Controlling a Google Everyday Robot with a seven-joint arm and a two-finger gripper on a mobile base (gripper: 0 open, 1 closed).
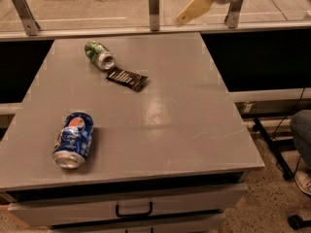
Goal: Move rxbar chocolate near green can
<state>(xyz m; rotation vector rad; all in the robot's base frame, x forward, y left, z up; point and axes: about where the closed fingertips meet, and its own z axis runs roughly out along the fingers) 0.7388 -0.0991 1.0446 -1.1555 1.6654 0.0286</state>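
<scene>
The rxbar chocolate (127, 78), a flat dark bar, lies on the grey table (160, 130) just right of and below the green can (99, 55). The green can lies on its side at the back left with its silver end towards the bar, a small gap between them. My gripper (193, 8) is high above the table's back right edge, well away from both, and holds nothing.
A blue Pepsi can (74, 139) lies on its side at the front left. A rail with metal posts (154, 2) runs behind the table. A drawer handle (133, 210) is below the front edge. A person's leg and shoe (302, 149) are at right.
</scene>
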